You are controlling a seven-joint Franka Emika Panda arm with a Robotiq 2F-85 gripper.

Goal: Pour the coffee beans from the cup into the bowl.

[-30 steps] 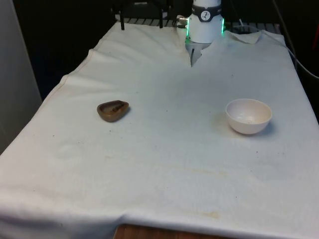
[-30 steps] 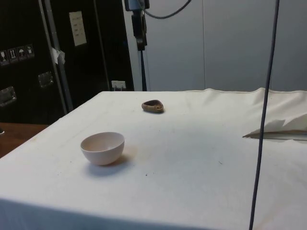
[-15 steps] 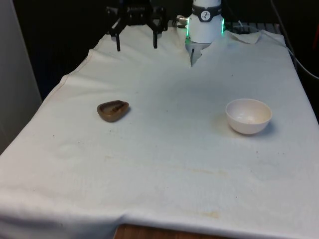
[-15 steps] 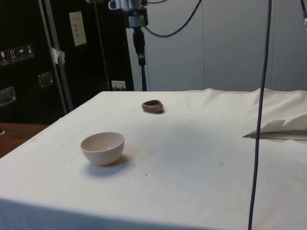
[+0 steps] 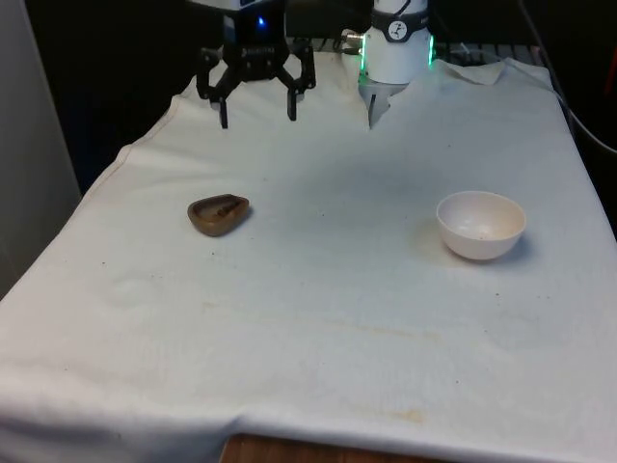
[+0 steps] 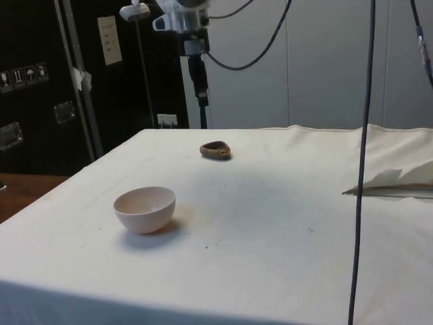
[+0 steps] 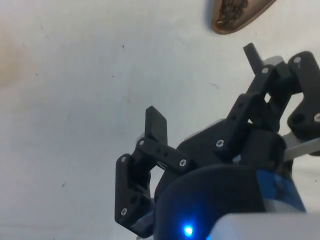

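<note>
Well, nearest to me the white cloth (image 5: 318,367) lies bare, a few faint brown stains on it. Further in, at about three o'clock from the middle of the table in the front view, sits the pale bowl (image 5: 481,225), upright, mouth up, set out where beans can be tipped into it. I can make out no beans in it, so I judge the pouring has not begun.

Across from it, at about nine o'clock and well apart from the bowl, is the cup (image 5: 218,213), a small, shallow brown vessel standing on the cloth by itself. The wrist view catches a dark grainy heap inside it (image 7: 239,13), which I take for the coffee beans. Nothing touches it. I would guess the two were placed wide apart so that the cup has to be lifted and carried over.

Beyond the cup, toward twelve o'clock, the gripper (image 5: 256,108) hangs in the air above the far part of the table, pointing down with its two black fingers (image 5: 224,108) spread wide and nothing between them. From the side view the gripper (image 6: 200,88) is high over the cup, a little behind it. That wide spread suits a descent onto the cup, which looks to be the step in hand.
</note>
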